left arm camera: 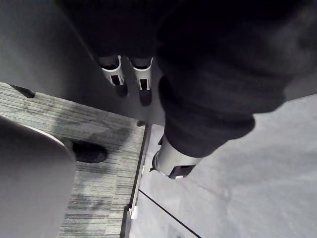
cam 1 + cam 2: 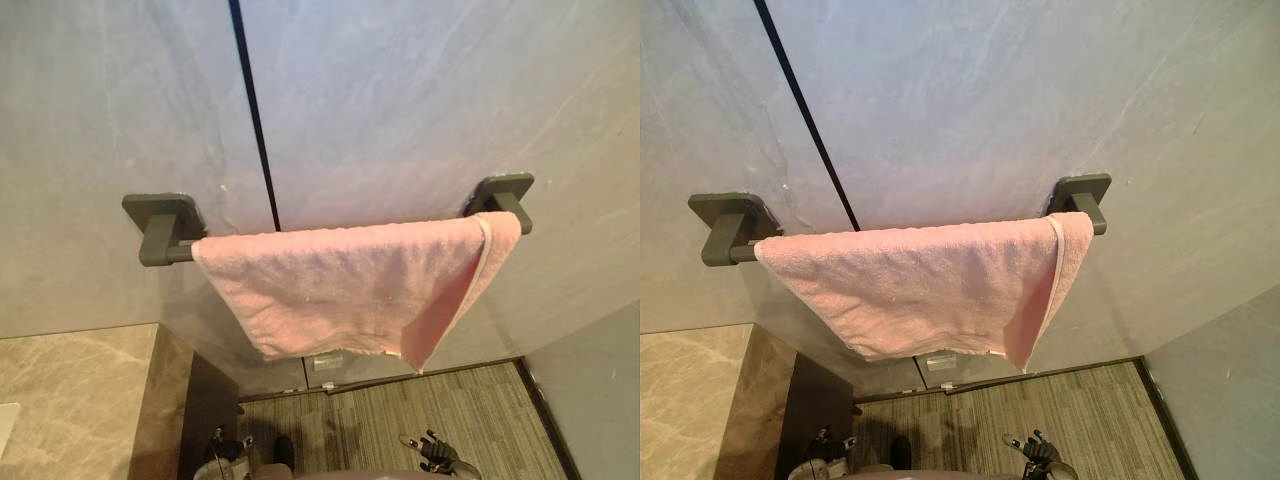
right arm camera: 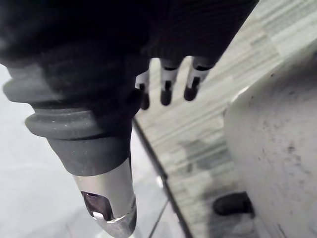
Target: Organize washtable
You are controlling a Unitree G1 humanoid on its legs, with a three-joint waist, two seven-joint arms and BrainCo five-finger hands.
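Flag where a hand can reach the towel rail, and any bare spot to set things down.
Rail: the bare bar is a short stretch between the left bracket and the pink towel. The towel covers the rest up to the right bracket. Set-down: the marble counter, lower left, looks bare.

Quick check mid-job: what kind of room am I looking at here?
Most likely a bathroom or washroom: a pink towel draped over a dark wall-mounted rail, grey stone-look wall panels, and a marble-look countertop at lower left.
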